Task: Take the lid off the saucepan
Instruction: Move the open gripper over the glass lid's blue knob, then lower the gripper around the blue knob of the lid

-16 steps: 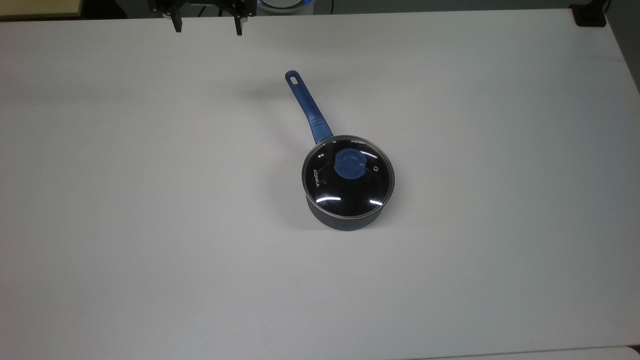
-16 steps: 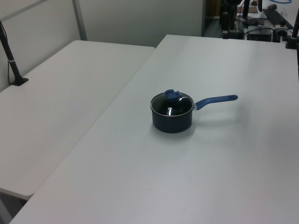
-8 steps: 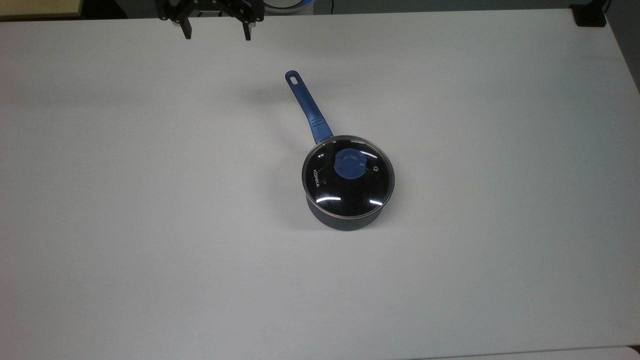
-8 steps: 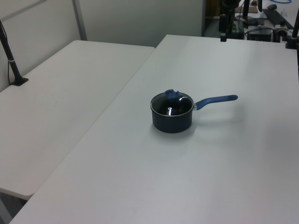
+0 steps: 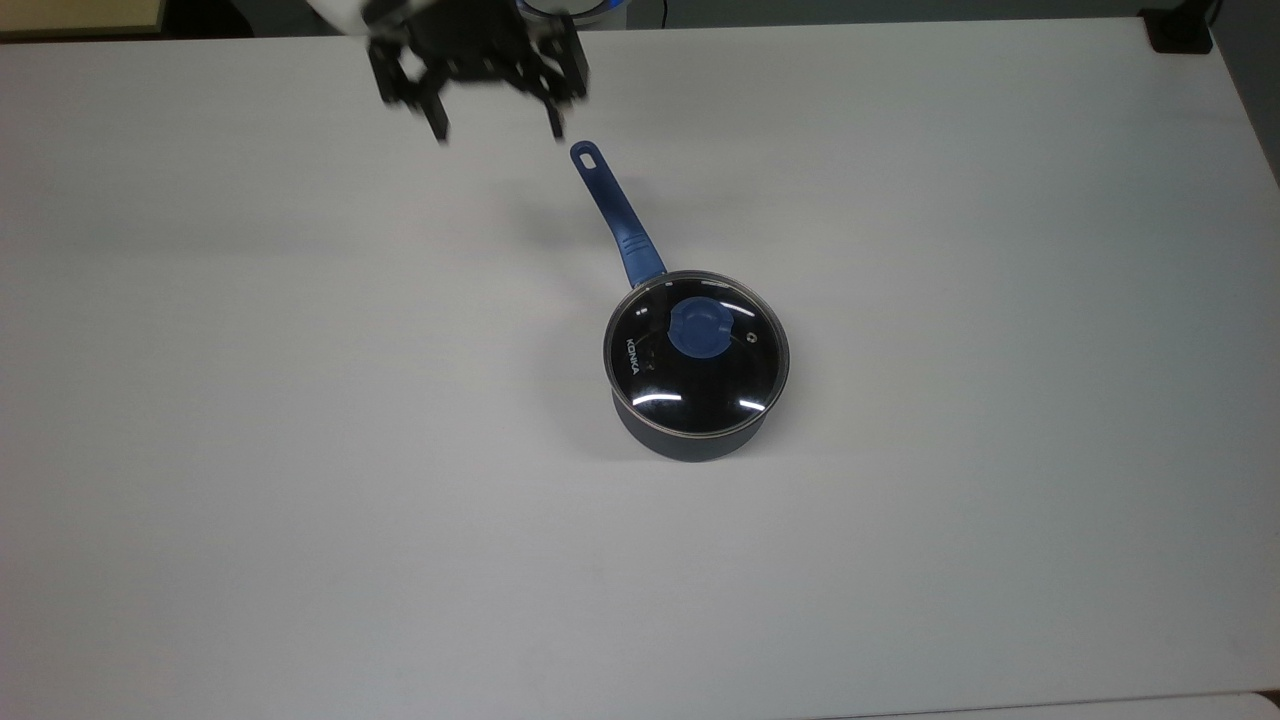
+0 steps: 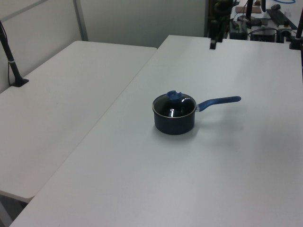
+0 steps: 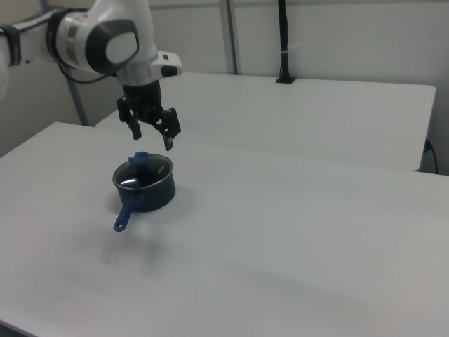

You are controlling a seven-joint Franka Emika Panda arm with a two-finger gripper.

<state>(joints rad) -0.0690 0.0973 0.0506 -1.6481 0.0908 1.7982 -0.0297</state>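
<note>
The saucepan [image 5: 690,440] [image 6: 174,124] [image 7: 158,195] stands near the middle of the white table, its blue handle [image 5: 612,212] pointing toward the top view's upper left. The glass lid [image 5: 650,375] with its blue knob [image 5: 698,328] [image 6: 173,95] [image 7: 140,159] rests on the pan. My gripper [image 5: 497,128] [image 7: 152,138] hangs open and empty above the table, just to the top view's left of the handle's end, well apart from the lid.
A second white table [image 6: 61,90] adjoins in the left view's left. A black post [image 6: 12,61] [image 7: 283,42] is clamped at its edge. Equipment clutter [image 6: 265,23] sits beyond the far table edge. Bare table surface [image 5: 300,450] surrounds the saucepan.
My gripper has come away from the table's far edge, moving down and rightward in the top view toward the handle's end. The saucepan and lid have not moved.
</note>
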